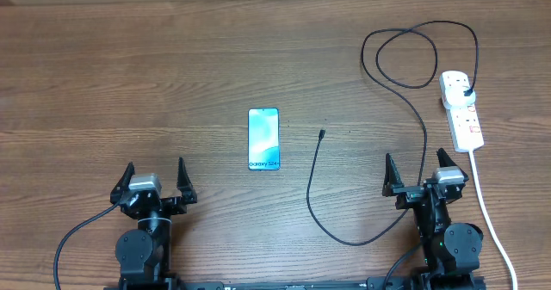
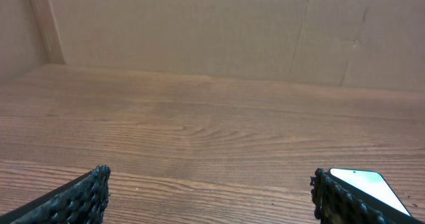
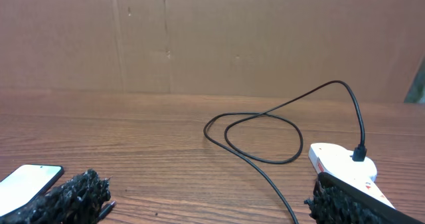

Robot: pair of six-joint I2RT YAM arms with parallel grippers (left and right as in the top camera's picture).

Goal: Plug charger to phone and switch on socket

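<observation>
Both pincers sit along the bottom of the overhead frame, the left gripper (image 1: 155,165) at lower left and the right gripper (image 1: 414,157) at lower right. Each is spread wide and holds nothing. Next up the frame, the charger (image 1: 312,182) curves past the right gripper. Its connector tip (image 1: 321,134) lies free on the table (image 1: 129,66), up and to the left of that gripper, so I judge the right arm the nearer one. Left of the tip, apart from it, lies the phone (image 1: 263,139), long axis running up and down the frame, closer to my left arm. Farthest, at upper right, the socket (image 1: 462,109) already carries the black plug (image 1: 466,92).
</observation>
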